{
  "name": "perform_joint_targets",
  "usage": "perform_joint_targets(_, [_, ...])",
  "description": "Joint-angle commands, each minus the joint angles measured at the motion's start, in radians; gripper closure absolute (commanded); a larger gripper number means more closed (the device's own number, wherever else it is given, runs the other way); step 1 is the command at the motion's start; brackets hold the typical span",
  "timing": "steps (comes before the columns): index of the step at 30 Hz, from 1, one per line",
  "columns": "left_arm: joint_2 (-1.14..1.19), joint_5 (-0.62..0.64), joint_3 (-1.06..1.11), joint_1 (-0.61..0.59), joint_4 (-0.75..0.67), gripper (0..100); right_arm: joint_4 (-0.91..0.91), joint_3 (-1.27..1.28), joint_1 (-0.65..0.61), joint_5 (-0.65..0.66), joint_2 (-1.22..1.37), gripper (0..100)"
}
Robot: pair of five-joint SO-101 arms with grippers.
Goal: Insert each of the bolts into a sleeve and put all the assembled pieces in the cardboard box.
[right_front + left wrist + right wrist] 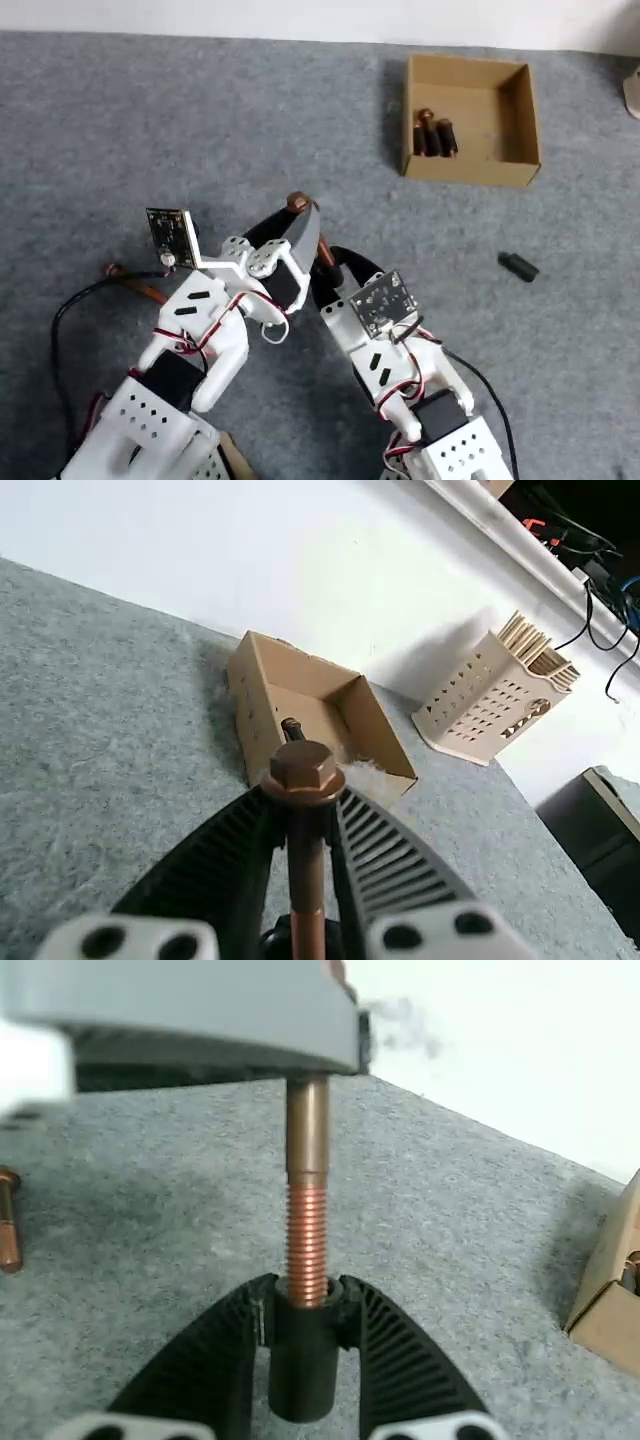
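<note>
Right wrist view: your right gripper (303, 1295) is closed on the sleeve (300, 1365), your left gripper (303, 800) on the bolt (307, 1160); if you tilt it, the thread may jam.

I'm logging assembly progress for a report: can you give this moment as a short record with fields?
left gripper: shut on bolt
right gripper: shut on sleeve
mating: bolt's threaded end just inside sleeve's mouth
cardboard box: three assembled pieces inside
loose on carpet: second sleeve, second bolt
</note>
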Motion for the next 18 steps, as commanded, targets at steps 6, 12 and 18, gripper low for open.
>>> perform_joint_targets(6, [-0.021, -0.103, 0.016, 0.018, -0.028, 99, -0.028, 0.154, -0.018, 0.012, -0.016, 99.3])
perform_joint_targets(12, [-0.021, -0.167, 0.113, 0.024, -0.181, 99, -0.028, 0.153, -0.018, 0.011, -0.016, 99.3])
perform_joint_targets(18, [-0.021, -0.176, 0.139, 0.027, -0.201, 99, -0.028, 0.148, -0.013, 0.006, -0.016, 99.3])
